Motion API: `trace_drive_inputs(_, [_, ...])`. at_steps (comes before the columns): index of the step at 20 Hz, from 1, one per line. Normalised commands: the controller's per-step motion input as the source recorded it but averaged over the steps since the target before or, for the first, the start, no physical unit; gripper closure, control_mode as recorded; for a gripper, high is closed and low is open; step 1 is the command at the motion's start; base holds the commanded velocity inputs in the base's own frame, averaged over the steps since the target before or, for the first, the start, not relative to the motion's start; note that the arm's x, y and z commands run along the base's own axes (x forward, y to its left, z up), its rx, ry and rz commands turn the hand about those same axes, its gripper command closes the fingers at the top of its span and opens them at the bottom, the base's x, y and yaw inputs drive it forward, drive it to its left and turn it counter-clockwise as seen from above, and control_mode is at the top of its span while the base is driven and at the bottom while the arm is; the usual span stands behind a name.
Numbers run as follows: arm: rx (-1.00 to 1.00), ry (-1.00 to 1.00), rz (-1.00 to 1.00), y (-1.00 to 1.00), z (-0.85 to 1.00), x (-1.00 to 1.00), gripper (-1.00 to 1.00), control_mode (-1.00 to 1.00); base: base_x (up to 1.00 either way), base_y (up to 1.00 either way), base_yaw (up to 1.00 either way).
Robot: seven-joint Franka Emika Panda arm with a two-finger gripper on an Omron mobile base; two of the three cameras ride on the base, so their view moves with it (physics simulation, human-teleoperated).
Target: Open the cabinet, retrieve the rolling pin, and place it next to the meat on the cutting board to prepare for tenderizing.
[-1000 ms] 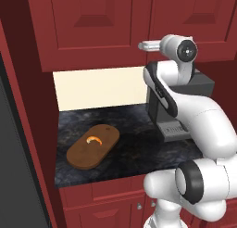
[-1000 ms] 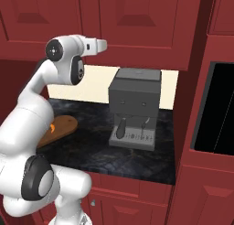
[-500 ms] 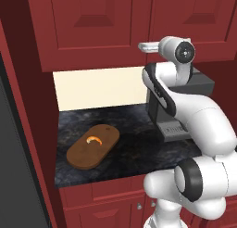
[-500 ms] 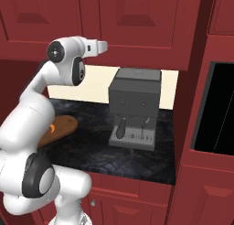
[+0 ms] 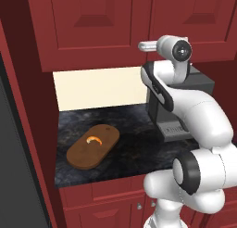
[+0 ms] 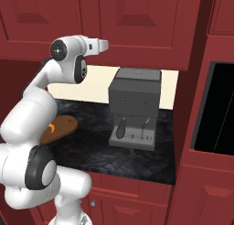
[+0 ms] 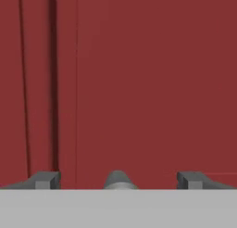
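Hand (image 7: 118, 178) spread apart before shut cabinet (image 5: 97, 23), coffee machine (image 6: 133, 105) right of cutting board (image 5: 92, 146)

The arm (image 5: 194, 116) is built of glossy white, rounded shell segments joined by dark grey ring-shaped joints, with round dark caps on the sides of its upper joints, a short pale grey cylinder at the wrist, and two small dark grey fingertips (image 7: 44, 180).
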Motion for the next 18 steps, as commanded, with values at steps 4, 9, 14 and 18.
trace_drive_inputs(4, [0.00, 0.00, 0.00, 0.10, -0.08, 0.07, 1.00, -1.00, 0.00, 0.00, 0.00])
trace_drive_inputs(9, [-0.01, 0.00, 0.00, 0.03, -0.04, 0.00, 1.00, -1.00, 0.00, 0.00, 0.00])
trace_drive_inputs(14, [0.00, 0.00, 0.00, 0.01, -0.11, 0.00, 1.00, -1.00, 0.00, 0.00, 0.00])
trace_drive_inputs(18, [0.00, 0.00, 0.02, 0.00, -0.11, 0.00, 1.00, -1.00, 0.00, 0.00, 0.00])
